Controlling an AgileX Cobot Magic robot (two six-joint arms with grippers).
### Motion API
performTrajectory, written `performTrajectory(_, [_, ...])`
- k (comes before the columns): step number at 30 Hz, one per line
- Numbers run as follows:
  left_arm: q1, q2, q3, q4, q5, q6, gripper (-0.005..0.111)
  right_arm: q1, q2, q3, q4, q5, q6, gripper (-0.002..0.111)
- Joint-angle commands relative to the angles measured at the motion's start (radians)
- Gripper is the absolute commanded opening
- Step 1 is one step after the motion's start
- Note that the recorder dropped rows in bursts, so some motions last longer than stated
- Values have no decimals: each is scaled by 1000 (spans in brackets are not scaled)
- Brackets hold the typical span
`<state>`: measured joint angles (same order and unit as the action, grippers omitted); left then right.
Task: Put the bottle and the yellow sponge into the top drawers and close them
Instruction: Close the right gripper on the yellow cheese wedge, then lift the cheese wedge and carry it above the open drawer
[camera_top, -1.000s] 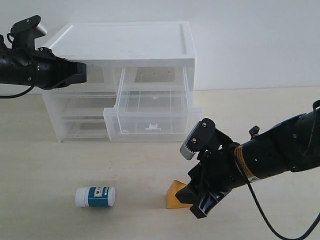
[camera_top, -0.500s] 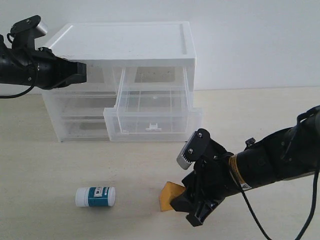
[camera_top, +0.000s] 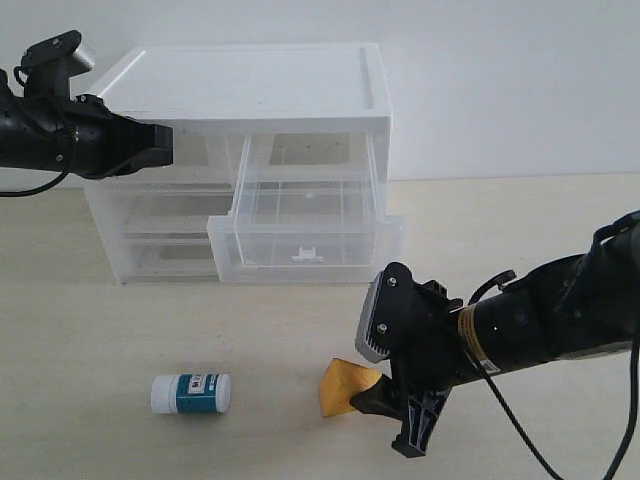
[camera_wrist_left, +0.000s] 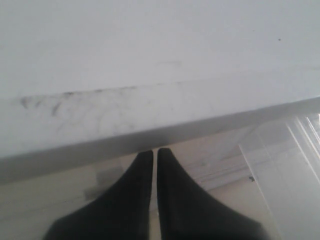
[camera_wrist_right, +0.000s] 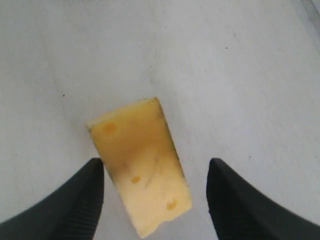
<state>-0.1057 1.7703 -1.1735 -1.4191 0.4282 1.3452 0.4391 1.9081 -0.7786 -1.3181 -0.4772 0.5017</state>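
My right gripper has swung round over the last second and now sits lower on the table, its jaws spread wide to either side of the yellow sponge. In the right wrist view the right gripper frames the sponge, which lies flat on the tabletop between the two dark fingers. One finger is just beside the sponge's edge, possibly touching it, and the other stands clear. Nothing is gripped. The sponge has slid slightly leftward compared with a second ago and lies in front of the cabinet.

The bottle lies on its side on the table, left of the sponge and apart from it, exactly where it was.

The right top drawer stands pulled out, as before. My left gripper has not moved: it is held at the front of the left top drawer, just under the cabinet's white top. In the left wrist view the left gripper has its jaws pressed together with nothing between them.
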Motion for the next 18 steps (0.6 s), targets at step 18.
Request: performTrajectory(18, [3, 6, -18, -20, -63, -7, 4, 1, 89, 1, 57, -179, -157, 54])
